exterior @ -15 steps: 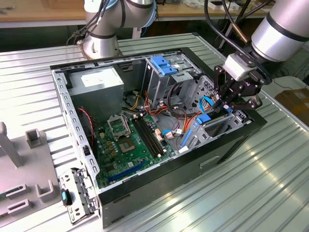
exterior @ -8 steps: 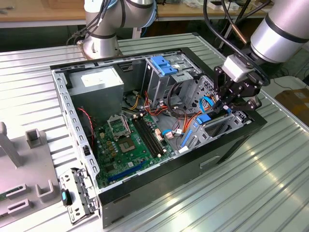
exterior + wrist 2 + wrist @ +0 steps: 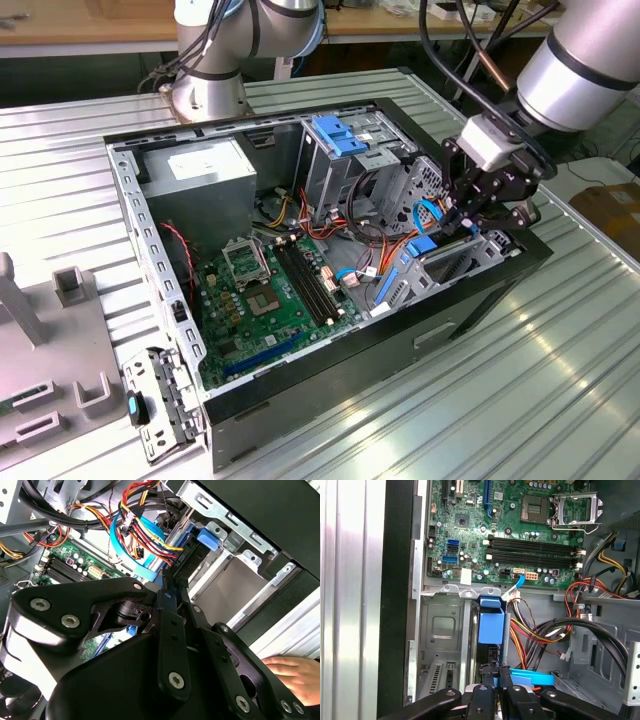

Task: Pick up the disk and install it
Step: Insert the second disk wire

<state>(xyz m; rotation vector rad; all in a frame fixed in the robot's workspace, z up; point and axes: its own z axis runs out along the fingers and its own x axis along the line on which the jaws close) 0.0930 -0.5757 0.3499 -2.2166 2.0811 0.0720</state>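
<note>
While partly hidden, disk [image 3: 490, 625] seems between hand [image 3: 497, 680] fingertips.

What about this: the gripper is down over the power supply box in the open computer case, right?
No: the gripper is down over the drive bay, not the power supply box, in the open computer case; the exterior view shows it.

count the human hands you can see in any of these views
1: a hand in the second wrist view, outside the black computer case, by the ribbed metal table. Others may be hidden behind the arm.
</note>
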